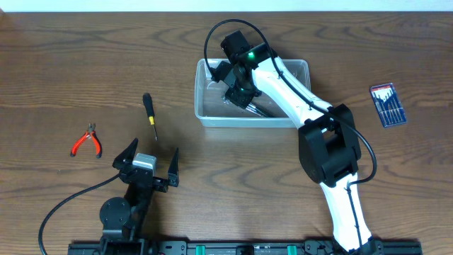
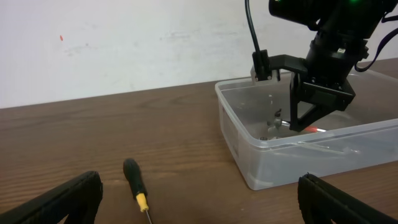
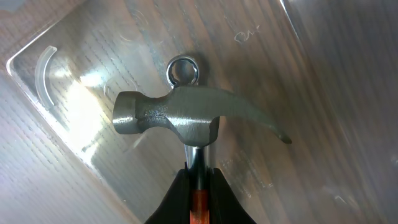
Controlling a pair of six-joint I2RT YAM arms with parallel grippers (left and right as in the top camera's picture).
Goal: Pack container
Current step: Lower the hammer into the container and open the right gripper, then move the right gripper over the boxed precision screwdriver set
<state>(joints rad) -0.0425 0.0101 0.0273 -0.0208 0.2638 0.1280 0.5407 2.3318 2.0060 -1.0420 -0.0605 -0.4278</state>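
Note:
The clear plastic container (image 1: 205,117) stands at the table's back centre and also shows in the left wrist view (image 2: 249,155). My right gripper (image 1: 237,88) reaches down inside it. In the right wrist view the right gripper (image 3: 198,186) is shut on the neck of a steel claw hammer (image 3: 180,115), whose head hangs just over the container's floor (image 3: 298,93). A metal ring (image 3: 182,70) lies beyond the hammer head. My left gripper (image 1: 150,164) is open and empty at the front left, in front of a black-and-yellow screwdriver (image 1: 149,113).
Red-handled pliers (image 1: 87,141) lie at the left. A blue pack of small screwdrivers (image 1: 388,104) lies at the far right. In the left wrist view the screwdriver (image 2: 135,183) lies between the open left fingers (image 2: 199,199), left of the container.

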